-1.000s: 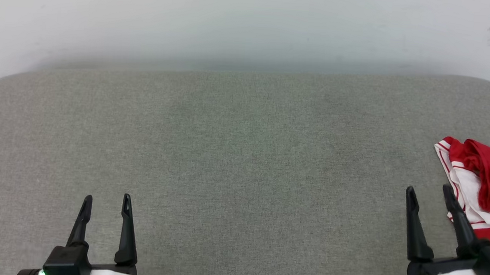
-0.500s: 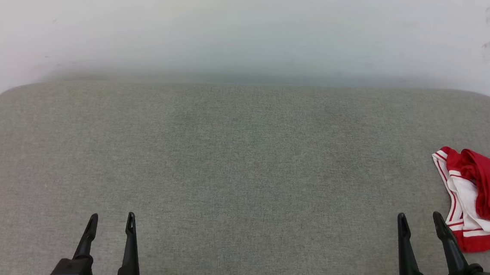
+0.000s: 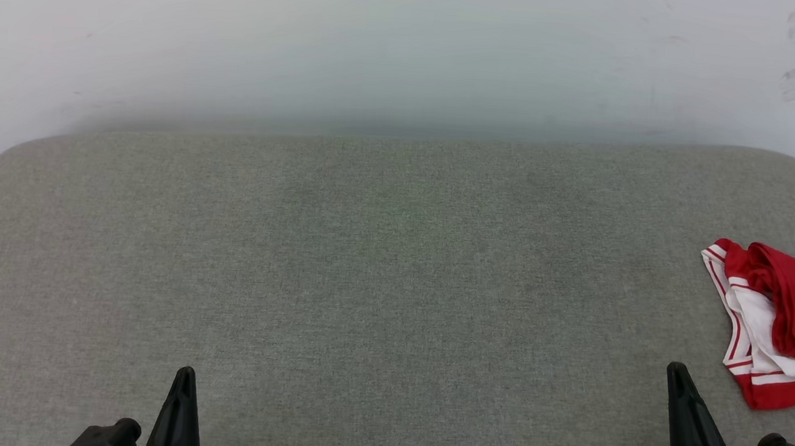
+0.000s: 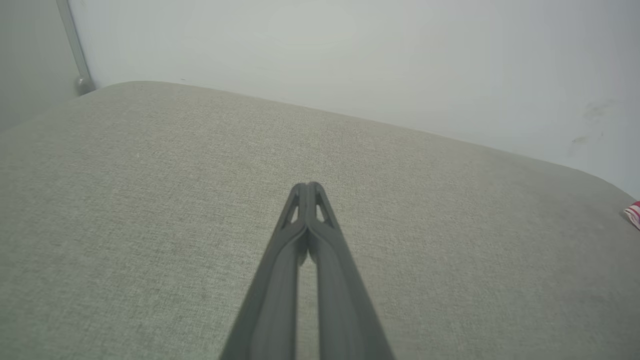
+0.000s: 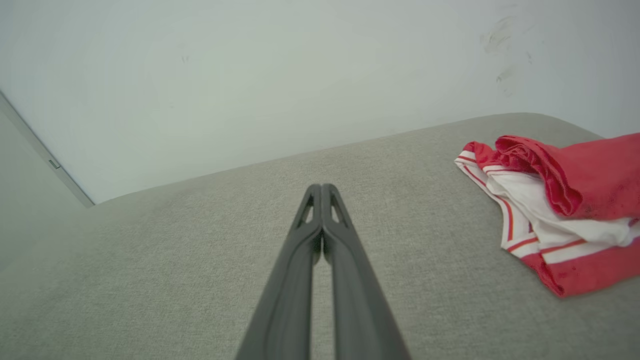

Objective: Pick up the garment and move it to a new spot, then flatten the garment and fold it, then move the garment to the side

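Near the garment (image 5: 590, 170), right claw (image 5: 321, 187) sits closed, empty.

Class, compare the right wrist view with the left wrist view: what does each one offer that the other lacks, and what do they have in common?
Right wrist view: the right gripper, shut, and the garment as bunched red and white folds with striped trim, lying apart from it.
Left wrist view: the left gripper, shut, a grey pole by the wall, and just a sliver of the garment at the edge.
Shared: the grey cushion and pale wall.
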`<state>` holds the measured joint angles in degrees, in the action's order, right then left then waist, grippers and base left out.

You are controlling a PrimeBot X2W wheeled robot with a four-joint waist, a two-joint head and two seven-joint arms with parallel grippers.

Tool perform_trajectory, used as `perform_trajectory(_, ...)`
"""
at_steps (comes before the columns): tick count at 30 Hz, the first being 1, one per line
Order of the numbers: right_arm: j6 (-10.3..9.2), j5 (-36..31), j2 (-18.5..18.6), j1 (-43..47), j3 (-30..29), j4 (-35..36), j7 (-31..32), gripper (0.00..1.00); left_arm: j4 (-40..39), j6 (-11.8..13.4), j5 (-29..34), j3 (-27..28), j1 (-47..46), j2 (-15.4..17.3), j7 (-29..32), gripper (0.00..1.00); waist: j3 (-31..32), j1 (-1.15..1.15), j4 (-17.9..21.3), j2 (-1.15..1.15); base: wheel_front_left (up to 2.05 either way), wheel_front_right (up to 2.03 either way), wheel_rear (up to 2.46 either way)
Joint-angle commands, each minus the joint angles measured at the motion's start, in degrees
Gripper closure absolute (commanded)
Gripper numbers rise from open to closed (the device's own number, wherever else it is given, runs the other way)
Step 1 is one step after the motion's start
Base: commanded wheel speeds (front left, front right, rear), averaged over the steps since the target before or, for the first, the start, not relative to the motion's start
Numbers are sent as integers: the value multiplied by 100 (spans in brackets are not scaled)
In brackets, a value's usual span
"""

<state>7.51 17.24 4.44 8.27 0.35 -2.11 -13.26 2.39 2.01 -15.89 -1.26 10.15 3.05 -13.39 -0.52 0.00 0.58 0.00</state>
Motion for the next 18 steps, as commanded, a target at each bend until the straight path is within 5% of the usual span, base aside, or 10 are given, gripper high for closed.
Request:
perform_trajectory(1,0,279,38,-158,-13,43,38,100,-46,-39,-266,14,-168,47,36,100,0,0,-1,0,0,0,0)
perform_trajectory(18,-1,2026,84,-468,-53,-236,389,100,270,-259,-2060,60,-530,132,380,100,6,0,-10,0,0,0,0)
